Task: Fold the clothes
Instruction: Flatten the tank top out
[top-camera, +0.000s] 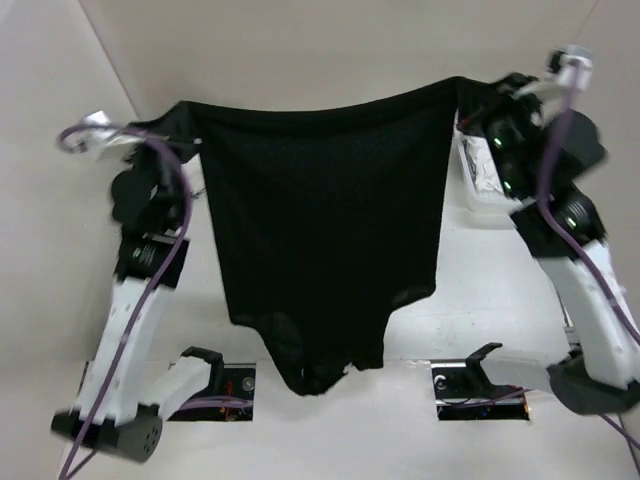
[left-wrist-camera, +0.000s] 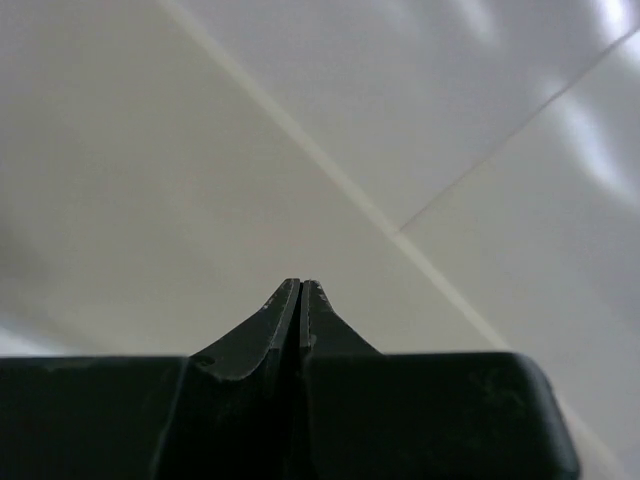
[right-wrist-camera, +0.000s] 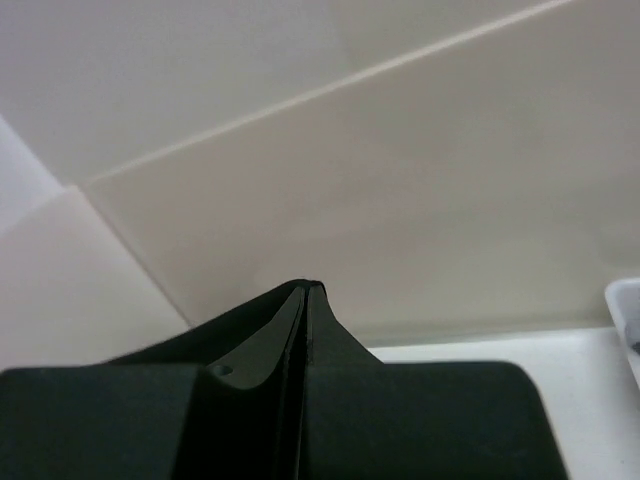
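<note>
The clothes (top-camera: 330, 230), a plain black top, hang in the air, stretched wide between both raised arms. The lower end tapers down to the near table edge between the arm bases. My left gripper (top-camera: 178, 125) pinches the top left corner, and in the left wrist view my left gripper (left-wrist-camera: 302, 283) has its jaws pressed together against a bare wall, with the fabric hidden. My right gripper (top-camera: 470, 100) holds the top right corner. In the right wrist view my right gripper (right-wrist-camera: 308, 287) is shut, and a taut black edge of the clothes (right-wrist-camera: 230, 325) runs off to the left from its tips.
A white plastic basket (top-camera: 478, 185) stands at the right, partly behind the right arm, and its rim (right-wrist-camera: 625, 320) shows at the edge of the right wrist view. Pale walls close off the back and sides. The arm bases (top-camera: 215, 385) sit at the near edge.
</note>
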